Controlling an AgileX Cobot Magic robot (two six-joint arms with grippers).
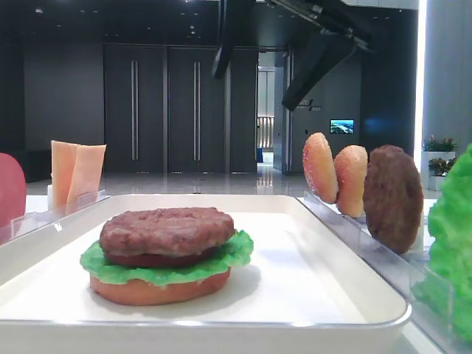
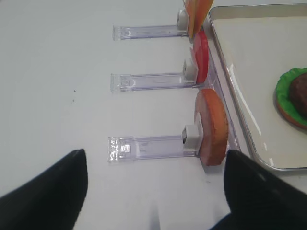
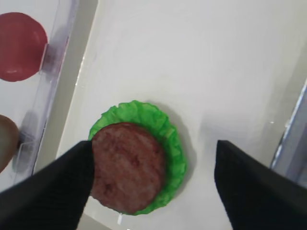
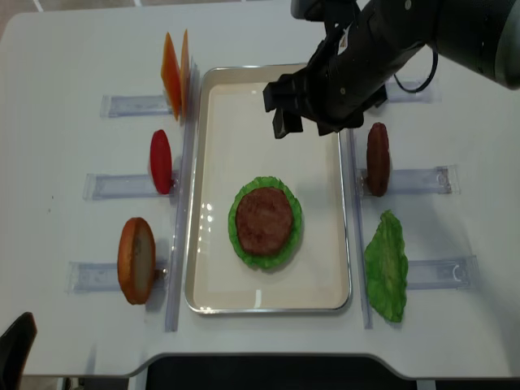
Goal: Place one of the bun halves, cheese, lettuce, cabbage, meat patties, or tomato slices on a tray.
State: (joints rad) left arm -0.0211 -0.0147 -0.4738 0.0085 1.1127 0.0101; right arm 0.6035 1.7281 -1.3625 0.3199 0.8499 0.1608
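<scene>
On the white tray (image 4: 215,122) lies a stack of a bun half (image 1: 158,289), lettuce (image 4: 286,244) and a meat patty (image 4: 263,221). My right gripper (image 4: 302,115) hangs open above the tray's far part. In the right wrist view it (image 3: 153,148) looks down on the patty (image 3: 128,165) and holds nothing. My left gripper (image 2: 154,158) is open over bare table, left of a bun half (image 2: 212,125) standing on edge. Only one of its fingers (image 4: 16,349) shows in the overhead view. No cabbage is visible.
Clear racks (image 4: 122,187) flank the tray. On the left stand cheese (image 4: 175,73), a tomato slice (image 4: 161,161) and a bun half (image 4: 136,260). On the right stand two bun halves (image 1: 321,166), a patty (image 4: 377,158) and lettuce (image 4: 386,264).
</scene>
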